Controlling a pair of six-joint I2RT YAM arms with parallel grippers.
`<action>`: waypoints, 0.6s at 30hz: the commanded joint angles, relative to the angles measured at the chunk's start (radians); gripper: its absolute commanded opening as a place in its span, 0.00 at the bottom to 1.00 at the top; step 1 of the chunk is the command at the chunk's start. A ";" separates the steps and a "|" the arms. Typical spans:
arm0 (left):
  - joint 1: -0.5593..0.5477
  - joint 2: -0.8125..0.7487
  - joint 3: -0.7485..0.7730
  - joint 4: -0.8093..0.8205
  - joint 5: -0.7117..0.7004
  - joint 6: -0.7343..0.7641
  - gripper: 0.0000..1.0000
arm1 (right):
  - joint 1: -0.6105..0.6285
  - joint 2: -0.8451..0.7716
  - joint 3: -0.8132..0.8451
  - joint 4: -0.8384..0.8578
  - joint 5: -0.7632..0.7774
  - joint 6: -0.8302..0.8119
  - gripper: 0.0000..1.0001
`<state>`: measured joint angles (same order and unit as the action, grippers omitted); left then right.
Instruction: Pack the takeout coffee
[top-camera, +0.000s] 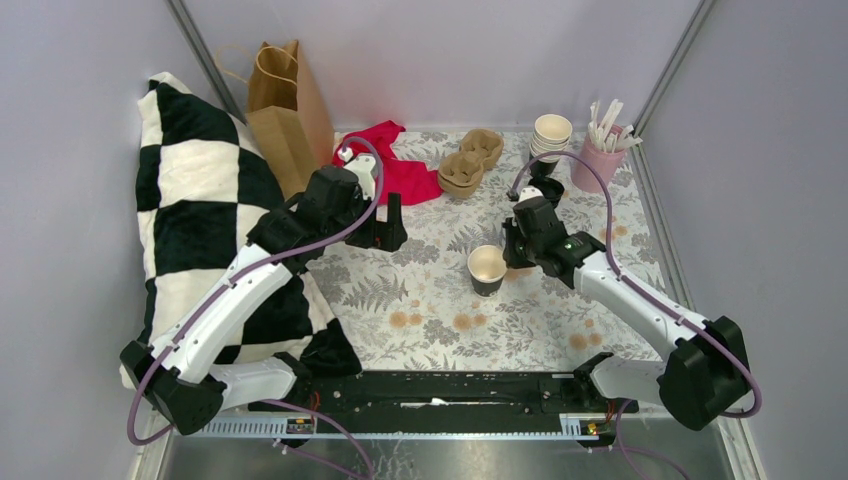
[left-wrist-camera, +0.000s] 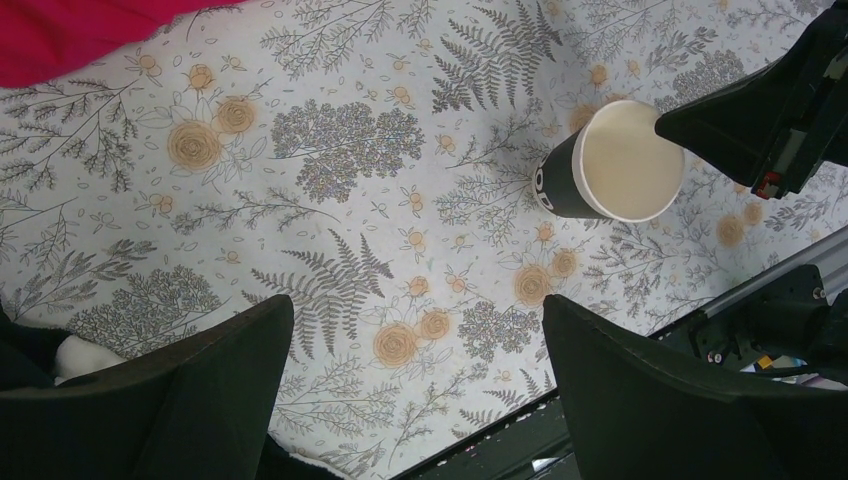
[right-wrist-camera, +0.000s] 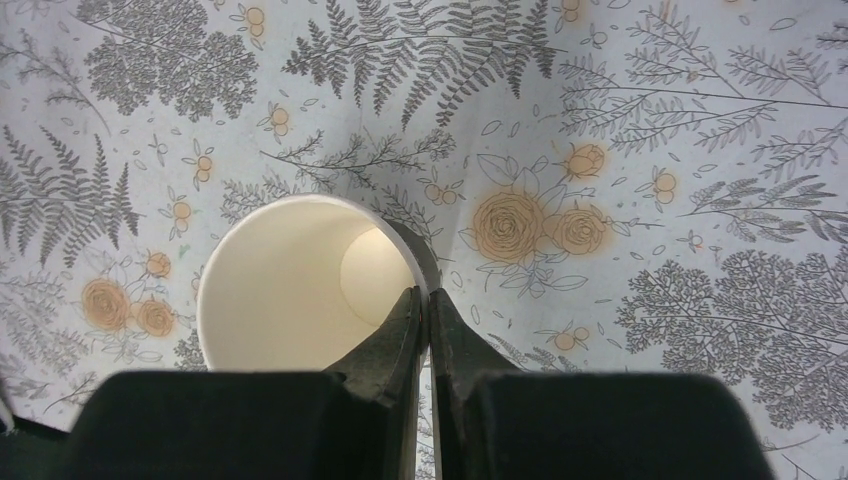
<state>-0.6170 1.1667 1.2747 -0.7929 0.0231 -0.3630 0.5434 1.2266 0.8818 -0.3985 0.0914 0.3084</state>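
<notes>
The paper cup (top-camera: 487, 268) stands upright and lidless on the floral tablecloth at centre, with a dark body and a cream rim and inside. My right gripper (top-camera: 512, 250) is shut on its rim wall. In the right wrist view (right-wrist-camera: 427, 300) one finger is inside the cup (right-wrist-camera: 290, 290) and one outside. My left gripper (top-camera: 385, 235) is open and empty above the cloth, left of the cup. In the left wrist view (left-wrist-camera: 418, 310) the cup (left-wrist-camera: 620, 160) is at upper right. A black round shape (top-camera: 549, 187) lies behind my right wrist; I cannot tell if it is the lid.
A brown cardboard cup carrier (top-camera: 470, 160) lies at the back centre beside a red cloth (top-camera: 400, 170). A brown paper bag (top-camera: 285, 110) stands back left, against a checkered pillow (top-camera: 200, 220). A stack of lidless cups (top-camera: 552, 132) and a pink cup of sticks (top-camera: 598, 160) stand back right.
</notes>
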 joint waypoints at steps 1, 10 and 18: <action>-0.004 0.008 0.048 0.037 0.006 0.005 0.99 | 0.026 -0.007 0.015 0.008 0.075 0.007 0.03; -0.004 0.008 0.053 0.023 0.003 0.007 0.99 | 0.045 -0.054 -0.012 0.007 0.074 0.029 0.16; -0.004 0.002 0.057 0.011 -0.005 0.003 0.99 | 0.047 -0.087 0.117 -0.136 0.117 0.048 0.54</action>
<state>-0.6170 1.1736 1.2945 -0.7963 0.0227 -0.3630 0.5816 1.1641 0.8875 -0.4526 0.1452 0.3492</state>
